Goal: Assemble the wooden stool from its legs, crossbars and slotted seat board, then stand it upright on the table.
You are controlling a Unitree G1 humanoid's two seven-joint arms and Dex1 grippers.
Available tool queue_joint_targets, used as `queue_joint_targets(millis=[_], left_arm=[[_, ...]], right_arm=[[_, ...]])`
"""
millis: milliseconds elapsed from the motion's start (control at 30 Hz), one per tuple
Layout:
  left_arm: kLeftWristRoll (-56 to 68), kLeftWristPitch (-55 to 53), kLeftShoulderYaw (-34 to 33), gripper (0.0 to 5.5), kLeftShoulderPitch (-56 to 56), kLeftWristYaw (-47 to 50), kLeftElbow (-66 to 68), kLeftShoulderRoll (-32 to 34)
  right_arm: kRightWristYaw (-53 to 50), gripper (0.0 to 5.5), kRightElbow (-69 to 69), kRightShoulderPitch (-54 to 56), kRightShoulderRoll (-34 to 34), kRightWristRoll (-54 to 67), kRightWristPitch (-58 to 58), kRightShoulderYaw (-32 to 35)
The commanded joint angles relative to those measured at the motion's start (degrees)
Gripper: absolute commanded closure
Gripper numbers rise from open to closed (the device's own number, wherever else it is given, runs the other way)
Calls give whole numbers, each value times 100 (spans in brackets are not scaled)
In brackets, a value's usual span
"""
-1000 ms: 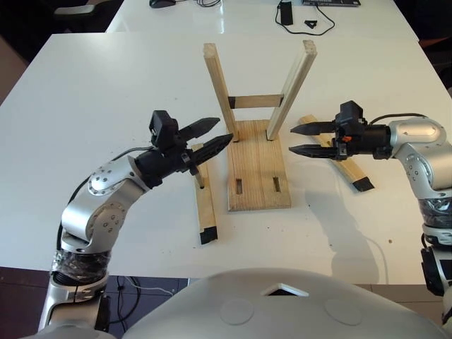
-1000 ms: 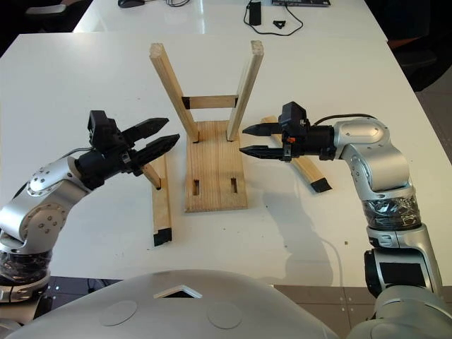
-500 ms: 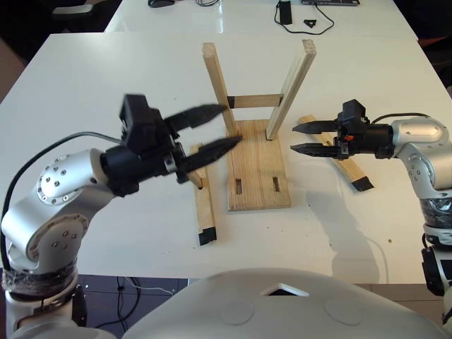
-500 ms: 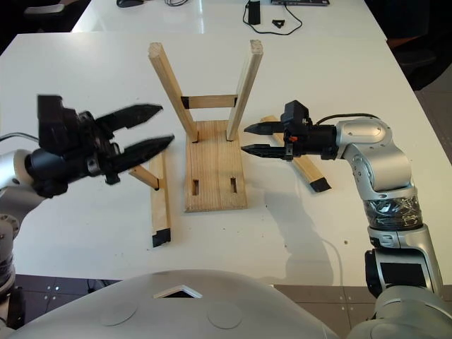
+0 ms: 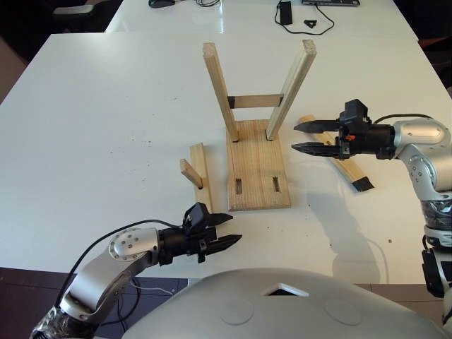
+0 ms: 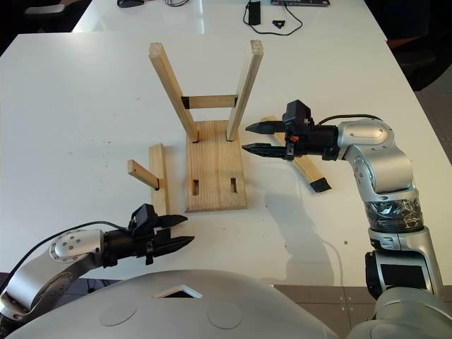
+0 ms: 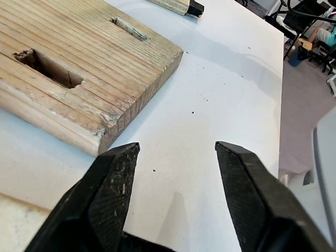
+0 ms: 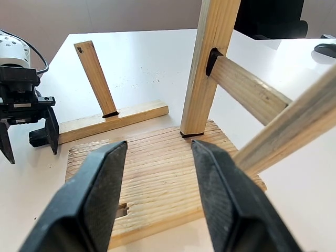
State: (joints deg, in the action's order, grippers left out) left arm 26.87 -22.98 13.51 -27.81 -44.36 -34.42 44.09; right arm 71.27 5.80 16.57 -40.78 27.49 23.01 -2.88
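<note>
The slotted seat board (image 5: 258, 169) lies flat on the white table. Two legs (image 5: 219, 88) joined by a crossbar (image 5: 254, 101) stand in its far slots; the two near slots are bare. A loose leg with a crossbar stub (image 5: 203, 180) lies left of the board, and another loose leg (image 5: 351, 173) lies on its right. My left gripper (image 5: 233, 228) hovers open and low at the table's front edge, near the board's front corner (image 7: 79, 63). My right gripper (image 5: 294, 136) is open and holds nothing, level with the right standing leg's foot (image 8: 207, 68).
A second white table stands behind, carrying a mouse (image 5: 162, 3), a black device (image 5: 285, 12) and cables. Wide bare tabletop (image 5: 92, 127) spreads to the left. The table's front edge (image 5: 127, 265) runs just beside my left gripper.
My left arm has dropped from beside the standing legs down to the table's front edge, uncovering the loose leg on the left. The right gripper has barely shifted.
</note>
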Motion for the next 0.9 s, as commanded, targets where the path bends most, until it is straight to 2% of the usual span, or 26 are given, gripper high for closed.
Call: queue_joint_targets(millis=[33,267,367,467,633,733,900], left_arm=[[-486,264,-446,282,-241,-130,119,498],[-739,531,-1477,282,-489,-261,147,863],[-585,267,-2184,282,-470,-176,-15,864],[-433,-109,-2621,282,-525,-145,-246,846],[-386,-1081,-2777,282,-522,380,-378,550],[84,-1901,-2810,282,-382,904,-746,72],[-145,-2691,-2293,209,69,1886,-982,-418]], right_arm=[[-72,325,122,-81,-28,-1,-1,40],[-187,325,245,-252,-32,8,-8,85],[-207,325,282,-329,-72,13,-17,132],[-252,325,365,-461,-109,27,-8,223],[-298,325,470,-653,-150,20,-7,302],[-300,325,506,-734,-195,30,6,384],[-289,325,439,-699,-222,3,-2,370]])
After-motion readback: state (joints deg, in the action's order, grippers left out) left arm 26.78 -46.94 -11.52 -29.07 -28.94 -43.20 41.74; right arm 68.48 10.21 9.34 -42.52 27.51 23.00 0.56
